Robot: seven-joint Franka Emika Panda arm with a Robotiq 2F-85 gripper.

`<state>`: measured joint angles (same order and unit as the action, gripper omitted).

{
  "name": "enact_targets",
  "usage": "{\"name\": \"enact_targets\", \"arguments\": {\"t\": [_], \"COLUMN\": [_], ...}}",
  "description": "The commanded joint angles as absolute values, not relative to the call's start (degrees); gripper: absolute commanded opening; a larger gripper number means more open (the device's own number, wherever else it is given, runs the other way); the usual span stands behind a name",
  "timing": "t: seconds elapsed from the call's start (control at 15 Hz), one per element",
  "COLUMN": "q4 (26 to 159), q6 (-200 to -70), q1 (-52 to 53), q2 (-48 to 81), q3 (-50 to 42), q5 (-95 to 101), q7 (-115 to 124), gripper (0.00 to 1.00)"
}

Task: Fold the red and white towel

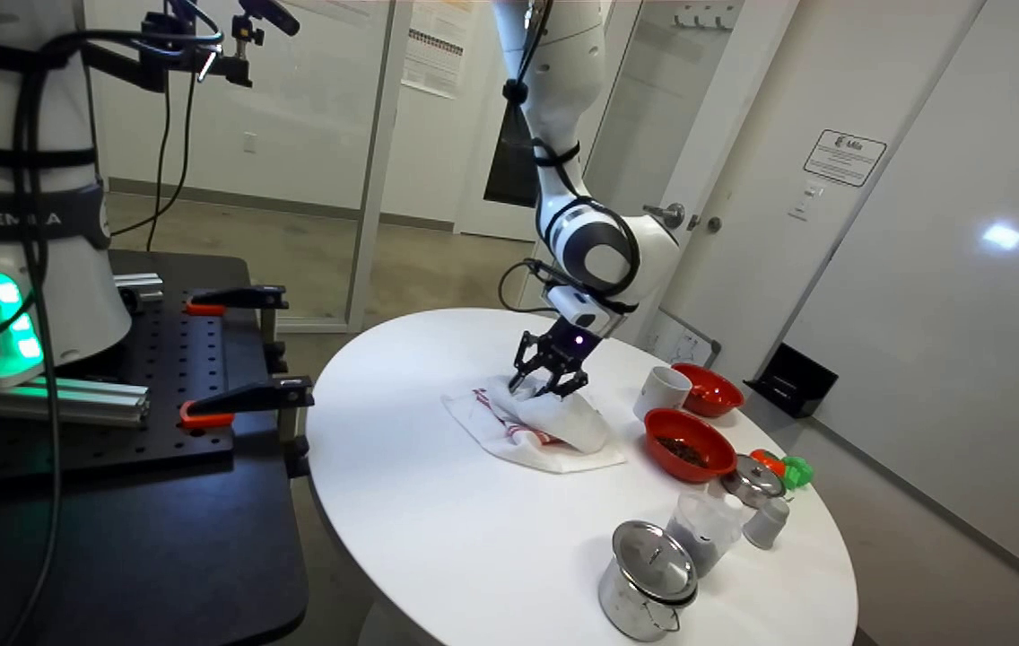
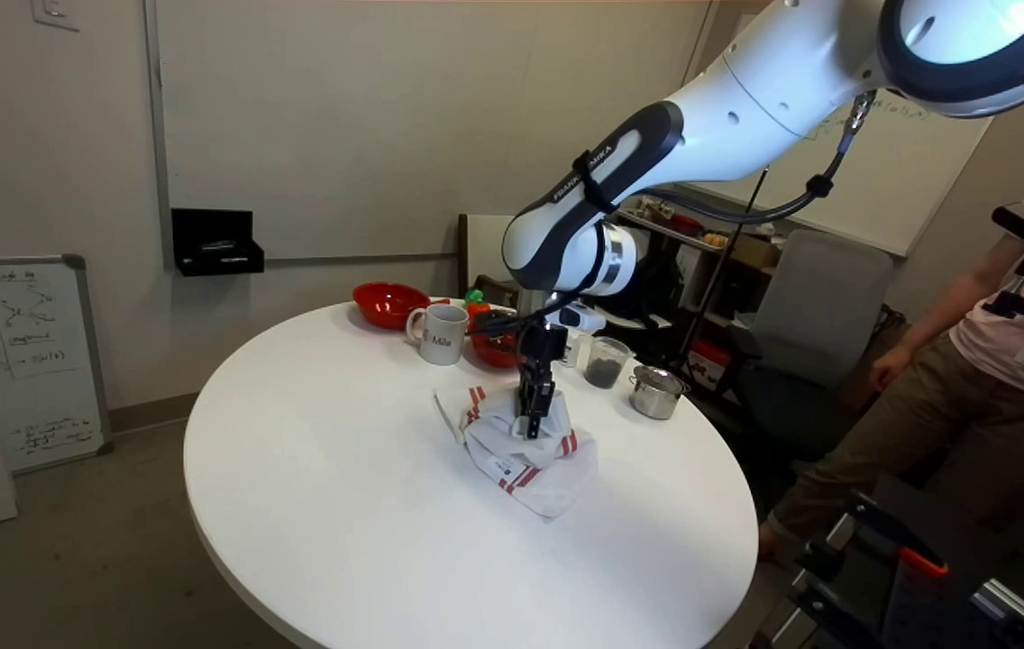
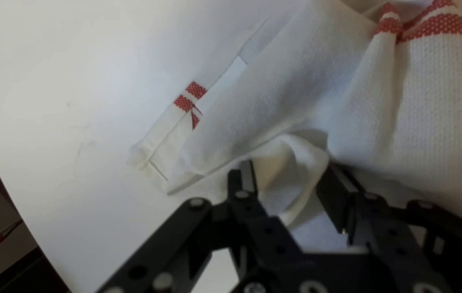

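The white towel with red stripes [image 1: 568, 423] lies bunched and partly folded over itself on the round white table. It also shows in an exterior view [image 2: 562, 487], with red stripes and a label on its near part. In the wrist view the towel [image 3: 280, 93] fills the middle and right, with a flat corner at the left. My gripper [image 3: 290, 173] is open, its fingers apart on either side of a raised towel fold. In both exterior views the gripper [image 1: 535, 389] [image 2: 530, 428] points down at the towel, its fingertips at the cloth. The towel's underside is hidden.
A mug [image 1: 662, 392], red bowls [image 1: 689, 446] [image 1: 709, 390], a lid [image 1: 753, 480], a grey cup [image 1: 767, 523], a clear container [image 1: 704, 529] and a metal pot [image 1: 648, 581] stand beyond the towel on the white table [image 1: 402, 502]. A person [image 2: 1008, 361] stands beside the table.
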<state>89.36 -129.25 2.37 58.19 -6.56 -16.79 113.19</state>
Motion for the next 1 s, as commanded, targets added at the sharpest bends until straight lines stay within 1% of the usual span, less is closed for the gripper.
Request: {"name": "enact_targets", "arguments": {"t": [0.0,0.13,0.2,0.27,0.6,0.93], "q4": [91.03,91.04,90.91,91.0,90.71,92.22], "q6": [-127.04,-125.74,-124.81,-124.04,-121.55,-122.89], "q1": [2.98,3.21,3.44,3.67,4.23,2.67], "q2": [54.72,53.06,52.37,51.36,47.62,44.33], "q3": [-6.62,-6.17,-6.15,-6.11,-5.96,-4.19], "q5": [-13.89,-12.32,-11.54,-10.71,-7.07,-5.65], "q7": [111.51,109.36,108.62,107.73,103.07,87.47], "gripper": [0.78,0.93,0.99,1.0,1.0,1.0]}}
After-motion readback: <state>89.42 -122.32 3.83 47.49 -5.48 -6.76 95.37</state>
